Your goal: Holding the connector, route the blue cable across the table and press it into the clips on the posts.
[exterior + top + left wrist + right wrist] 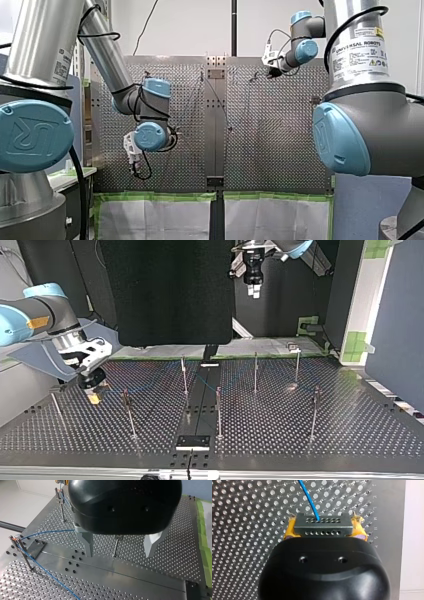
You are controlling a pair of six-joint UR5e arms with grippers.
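My left arm [107, 55] and my right arm [360, 30] show as brushed silver tubes with round sky-blue joint caps [32, 135]. The big cap at nine o'clock in the front view is embossed with the UR mark. Black cables [100, 35] loop along both. A white Universal Robots label [359, 52] with yellow warning triangles sits at two o'clock. My left gripper [118, 555] has a glossy black domed housing [125, 505] with two screw holes and pale grey tapered fingers [87, 542]. My right gripper [324, 527] has a matching housing that ends in yellow pads [289, 531].
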